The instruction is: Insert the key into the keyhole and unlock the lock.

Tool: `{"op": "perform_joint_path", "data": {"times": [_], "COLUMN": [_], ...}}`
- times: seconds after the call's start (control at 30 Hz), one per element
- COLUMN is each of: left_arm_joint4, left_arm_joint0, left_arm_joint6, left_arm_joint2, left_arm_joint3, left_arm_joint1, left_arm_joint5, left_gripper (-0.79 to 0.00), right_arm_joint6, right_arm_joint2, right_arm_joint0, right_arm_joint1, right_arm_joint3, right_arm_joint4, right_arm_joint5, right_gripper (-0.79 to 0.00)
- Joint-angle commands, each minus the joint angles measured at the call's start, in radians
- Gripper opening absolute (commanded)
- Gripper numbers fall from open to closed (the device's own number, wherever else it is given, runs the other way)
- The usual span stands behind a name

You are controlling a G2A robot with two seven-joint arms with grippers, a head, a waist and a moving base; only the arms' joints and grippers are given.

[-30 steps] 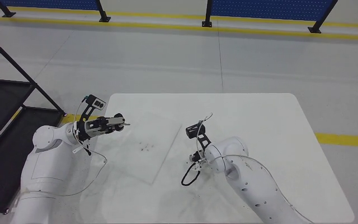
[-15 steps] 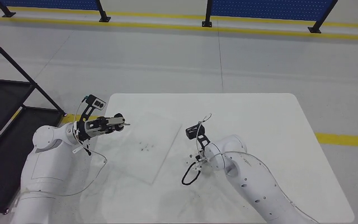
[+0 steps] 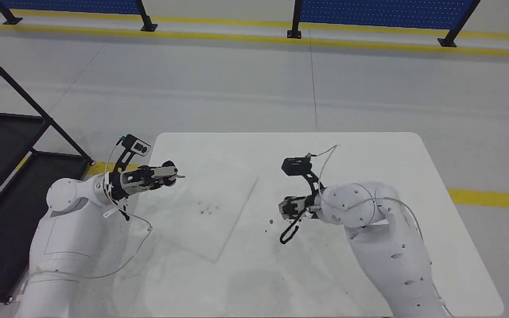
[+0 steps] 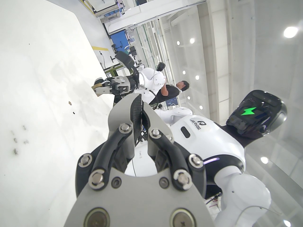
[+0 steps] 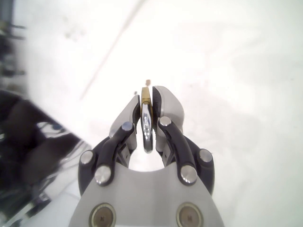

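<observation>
My right gripper (image 5: 145,93) is shut on a small padlock (image 5: 144,100) with a brass body; its silver shackle (image 5: 147,128) points back toward the wrist. In the top view this gripper (image 3: 284,210) hangs just above the middle of the white table (image 3: 374,159). The left wrist view shows it farther off, with the brass padlock (image 4: 96,87) sticking out of its tip. My left gripper (image 3: 173,174) is near the table's left edge, pointing toward the right arm. Its fingers (image 4: 123,112) are pressed together on a thin metal sliver, the key (image 4: 141,116), seen edge-on.
A thin pale sheet (image 3: 231,183) with several small dark marks (image 3: 208,208) lies on the table between the arms. Tiny specks (image 3: 266,230) lie near the right gripper. A black cable loop (image 3: 288,230) hangs from the right wrist. A black rack (image 3: 20,151) stands left of the table.
The right arm swung its elbow to the right and carried the padlock a little farther from the robot, turning the wrist. The left arm has not moved.
</observation>
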Motion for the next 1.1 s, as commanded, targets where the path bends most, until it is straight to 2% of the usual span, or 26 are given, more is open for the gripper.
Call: {"op": "perform_joint_path", "data": {"times": [0.0,0.17,0.23,0.6,0.67,0.73,0.8,0.93,1.07], "left_arm_joint4": [0.0,0.0,0.0,0.0,0.023,-0.064,-0.082,-0.104,-0.071], "left_arm_joint0": [0.0,0.0,0.0,0.0,0.02,0.039,0.05,0.045,0.015], "left_arm_joint6": [0.0,0.0,0.0,0.0,0.048,0.057,0.085,0.1,0.127], "left_arm_joint2": [0.0,0.0,0.0,0.0,0.021,0.057,0.079,0.148,0.211], "left_arm_joint3": [0.0,0.0,0.0,0.0,-0.022,-0.051,-0.065,-0.069,-0.038], "left_arm_joint1": [0.0,0.0,0.0,0.0,-0.004,-0.015,-0.022,-0.04,-0.053], "left_arm_joint5": [0.0,0.0,0.0,0.0,-0.003,0.016,-0.019,-0.1,-0.127], "left_gripper": [-0.785,-0.785,-0.785,-0.785,-0.785,-0.785,-0.785,-0.785,-0.785], "right_arm_joint6": [-0.024,-0.139,-0.114,-0.114,-0.219,-0.283,-0.356,-0.421,-0.457], "right_arm_joint2": [0.049,0.13,0.132,0.132,0.144,0.149,0.155,0.138,0.114], "right_arm_joint0": [-0.01,-0.063,-0.063,-0.063,-0.086,-0.096,-0.105,-0.113,-0.109], "right_arm_joint1": [0.0,-0.001,-0.001,-0.001,-0.008,-0.009,-0.011,-0.011,-0.011], "right_arm_joint3": [-0.001,0.081,0.146,0.146,0.158,0.168,0.176,0.184,0.195], "right_arm_joint4": [0.144,0.449,0.546,0.546,0.668,0.708,0.735,0.764,0.783], "right_arm_joint5": [-0.007,-0.149,-0.208,-0.208,-0.209,-0.237,-0.245,-0.263,-0.277], "right_gripper": [-0.785,-0.785,-0.785,-0.785,-0.785,-0.785,-0.785,-0.785,-0.785]}}
